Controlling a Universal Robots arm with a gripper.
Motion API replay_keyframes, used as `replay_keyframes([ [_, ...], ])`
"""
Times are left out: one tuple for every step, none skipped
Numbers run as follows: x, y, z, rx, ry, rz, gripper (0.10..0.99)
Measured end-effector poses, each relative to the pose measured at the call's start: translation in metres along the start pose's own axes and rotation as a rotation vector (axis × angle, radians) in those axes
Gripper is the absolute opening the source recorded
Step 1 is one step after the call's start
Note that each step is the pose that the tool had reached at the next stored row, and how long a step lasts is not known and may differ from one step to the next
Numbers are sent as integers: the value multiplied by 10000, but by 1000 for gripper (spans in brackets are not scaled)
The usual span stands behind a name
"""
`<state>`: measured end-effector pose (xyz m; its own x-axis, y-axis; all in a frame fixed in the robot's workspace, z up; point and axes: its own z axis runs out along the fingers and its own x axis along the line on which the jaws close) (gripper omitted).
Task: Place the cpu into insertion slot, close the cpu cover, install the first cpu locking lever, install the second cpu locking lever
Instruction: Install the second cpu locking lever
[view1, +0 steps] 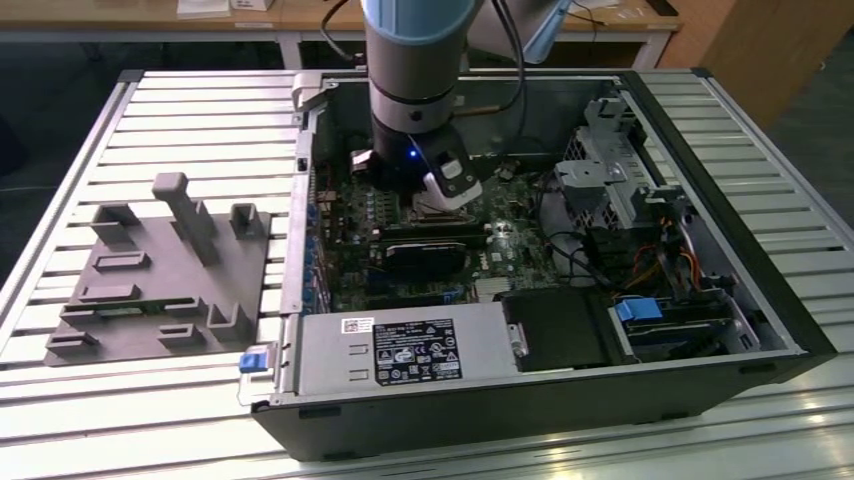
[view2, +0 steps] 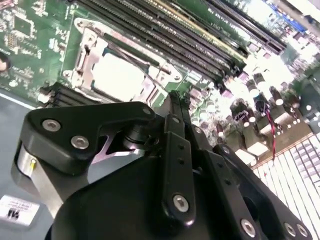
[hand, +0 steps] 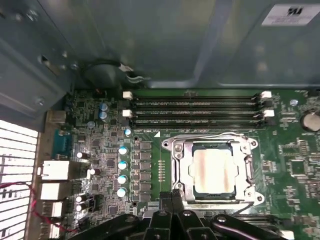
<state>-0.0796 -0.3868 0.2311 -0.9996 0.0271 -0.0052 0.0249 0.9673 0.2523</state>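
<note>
Arm reaches down into the open computer case (view1: 534, 400), which lies on a slatted metal table (view1: 174, 110). Landmark for all positions: the insertion slot (hand: 214, 170) on the green motherboard (hand: 295, 165).

The cpu (hand: 214, 171) sits inside the insertion slot, its pale metal face showing through the window of the cpu cover (hand: 182, 170). The cover lies flat over the chip, its silvery frame running around all four sides of the slot. Same arrangement in the second wrist view: cpu (view2: 119, 76) framed by the cpu cover (view2: 90, 57).

The gripper (hand: 172, 196) hangs just beside the slot, at the edge away from the memory slots (hand: 195, 111). Its two black fingers (hand: 176, 200) are pressed together, nothing pinched between them; the tips stand right at the rim of the cover frame. I cannot tell whether they touch it. In the second wrist view the fingers (view2: 175, 107) likewise meet with no gap, close to the slot's corner.

In the exterior view the gripper (view1: 451, 205) is low over the board, with a black rectangular module (view1: 427, 258) just beyond the slot, towards the camera. A grey parts fixture (view1: 160, 270) rests on the table, well apart from the slot, outside the case towards the exterior view's left.

The locking levers are too fine to make out, so their state is not recorded.
</note>
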Motion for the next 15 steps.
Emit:
replay_keyframes([
  [0, 6, -25, -3, 0, 0, 118],
  [-1, 12, -45, -4, 0, 0, 118],
  [-4, 14, -55, -8, 1, -1, 118],
  [-13, 15, -57, -15, 0, -2, 118],
  [-30, 16, -57, -27, 2, 1, 118],
  [-56, 16, -57, -65, 7, 3, 118],
  [-89, 17, -56, -109, 15, 5, 118],
  [-122, 18, -56, -144, 19, 5, 118],
  [-155, 19, -56, -171, 26, 7, 118],
  [-185, 20, -56, -184, 29, 10, 118],
  [-206, 20, -56, -190, 29, 9, 118],
  [-217, 22, -65, -188, 31, 8, 118],
  [-224, 27, -82, -190, 30, 8, 118],
  [-234, 33, -101, -190, 31, 9, 118],
  [-245, 36, -114, -189, 35, 11, 118],
])
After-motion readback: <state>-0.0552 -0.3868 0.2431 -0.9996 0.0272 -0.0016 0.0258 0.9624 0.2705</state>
